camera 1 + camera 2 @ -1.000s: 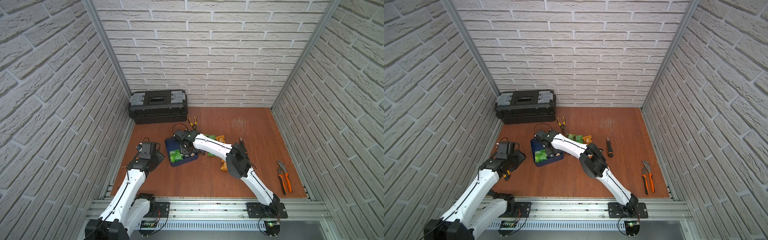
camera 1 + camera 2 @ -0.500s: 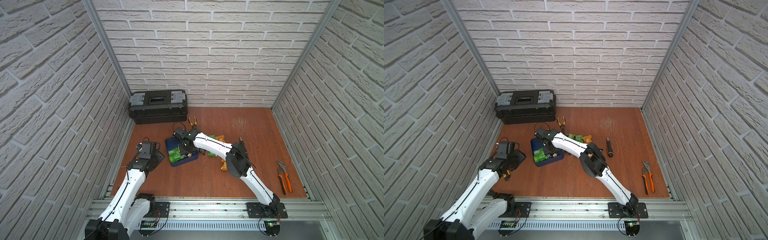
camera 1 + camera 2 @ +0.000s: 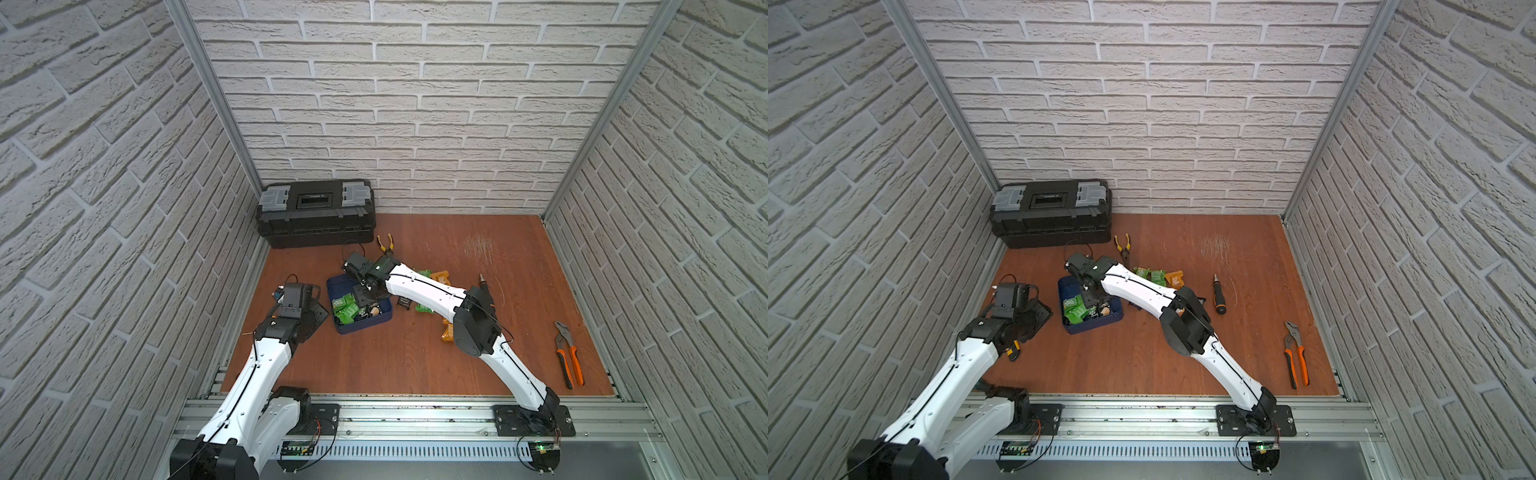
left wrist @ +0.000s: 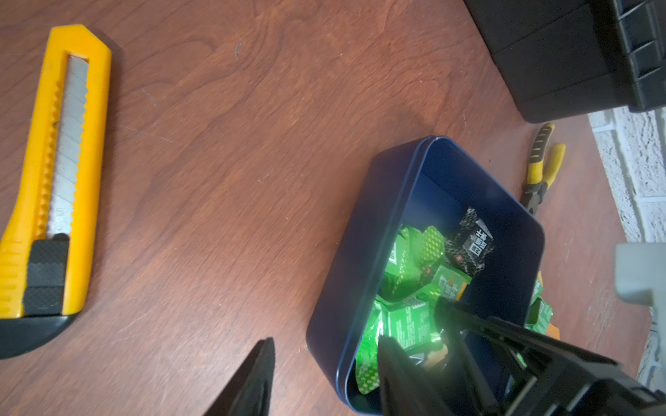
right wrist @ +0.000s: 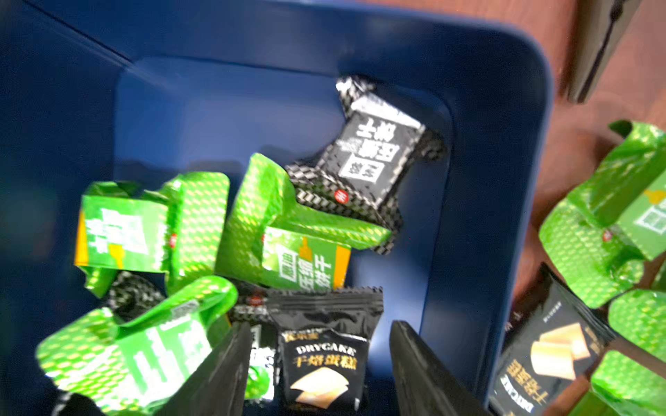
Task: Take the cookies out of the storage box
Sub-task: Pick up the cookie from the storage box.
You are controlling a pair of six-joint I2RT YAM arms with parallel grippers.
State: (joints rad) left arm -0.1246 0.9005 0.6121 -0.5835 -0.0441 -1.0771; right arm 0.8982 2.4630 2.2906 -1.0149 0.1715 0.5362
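White brick walls point(image 3: 415, 104) close in three sides of a red-brown wood worktop point(image 3: 415, 353). A black toolbox point(image 3: 316, 216) sits in the back left corner. In front of it, left of centre, lies the open blue box point(image 3: 365, 326). Cookies point(image 5: 306, 252) are heaped toward its near end, mostly green packets with a few black ones. Loose packets point(image 3: 1156, 276) in green, orange and black lie on the worktop just right of the box, partly under your right arm point(image 3: 424, 291). Your right gripper point(image 5: 320, 327) points down into the box. Its jaws are spread to either side of a black packet point(image 5: 324, 363) with a gap on each side, gripping nothing. Your left gripper point(image 4: 326, 340) sits at the box's left wall, released, with one jaw outside the wall and one over the green packets. You cannot tell whether it touches the wall. A yellow knife point(image 4: 57, 162) lies by your left arm point(image 3: 270, 357). Yellow pliers point(image 3: 386, 243) lie behind the box. A screwdriver point(image 3: 1218, 293) lies right of the loose packets, and orange pliers point(image 3: 567, 357) lie well apart near the right wall.
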